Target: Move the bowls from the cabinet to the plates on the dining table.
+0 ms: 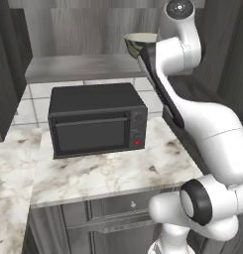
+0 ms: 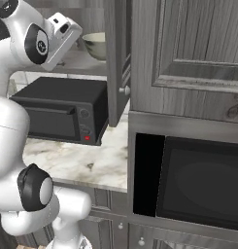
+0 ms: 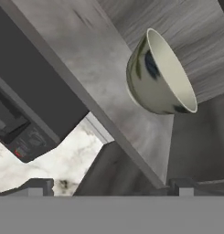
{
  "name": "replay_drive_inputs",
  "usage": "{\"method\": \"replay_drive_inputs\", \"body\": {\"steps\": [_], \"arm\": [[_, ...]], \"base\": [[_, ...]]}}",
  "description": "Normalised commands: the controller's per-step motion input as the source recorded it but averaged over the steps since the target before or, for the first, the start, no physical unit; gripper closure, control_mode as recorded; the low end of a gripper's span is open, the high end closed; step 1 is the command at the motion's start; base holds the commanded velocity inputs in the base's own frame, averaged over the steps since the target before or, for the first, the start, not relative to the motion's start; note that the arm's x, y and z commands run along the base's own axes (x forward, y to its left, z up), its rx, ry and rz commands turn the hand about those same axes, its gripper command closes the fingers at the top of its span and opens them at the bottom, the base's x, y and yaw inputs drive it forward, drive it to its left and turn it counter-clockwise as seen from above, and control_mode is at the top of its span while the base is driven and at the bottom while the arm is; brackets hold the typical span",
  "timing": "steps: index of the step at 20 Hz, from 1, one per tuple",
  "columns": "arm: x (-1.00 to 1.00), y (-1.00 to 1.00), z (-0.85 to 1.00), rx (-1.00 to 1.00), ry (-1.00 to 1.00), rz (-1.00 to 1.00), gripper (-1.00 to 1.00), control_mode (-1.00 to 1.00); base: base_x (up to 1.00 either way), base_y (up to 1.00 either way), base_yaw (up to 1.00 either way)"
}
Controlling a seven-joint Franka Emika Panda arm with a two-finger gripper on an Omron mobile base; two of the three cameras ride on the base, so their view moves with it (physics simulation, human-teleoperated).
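Your hand [image 3: 111,186] hangs wide open near the cream-green bowl [image 3: 160,74] on the cabinet shelf [image 1: 78,67], above the countertop oven [image 1: 95,119].

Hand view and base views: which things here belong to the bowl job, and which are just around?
Job: glossy pale cream-green bowl; grey wood-grain cabinet shelf it stands on; open fingers.
Around: black countertop oven; built-in black microwave; white marble counter.

We see the bowl [image 1: 138,42] on the cabinet shelf [image 1: 78,67], twd its right end, just left of the open cabinet door [image 2: 116,58]. Below the shelf, the countertop oven [image 1: 95,119] sits on the tabletop [image 1: 108,171], back agst the wall. Our tool [image 3: 109,185] is near the shelf's front edge, apart from the bowl. A built-in microwave [image 2: 203,182] lies right of the tabletop.
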Motion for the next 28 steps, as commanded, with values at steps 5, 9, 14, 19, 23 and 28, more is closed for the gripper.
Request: {"method": "replay_drive_inputs", "body": {"steps": [5, 9, 14, 19, 23, 28], "arm": [[0.26, 0.00, 0.00, -0.07, 0.00, 0.03, -1.00, -1.00], [0.23, 0.00, 0.01, -0.05, 0.00, 0.02, -1.00, -1.00], [0.27, 0.00, 0.00, -0.05, 0.00, 0.03, -1.00, -1.00], [0.20, -0.01, 0.00, -0.05, 0.00, 0.01, -1.00, -1.00], [0.11, -0.04, 0.00, -0.05, 0.00, 0.00, -1.00, -1.00], [0.06, -0.10, 0.00, -0.03, 0.00, 0.00, -1.00, -1.00]], "base": [[0.00, 0.00, 0.00], [0.00, 0.00, 0.00], [0.00, 0.00, 0.00], [0.00, 0.00, 0.00], [0.00, 0.00, 0.00], [0.00, 0.00, 0.00]]}}
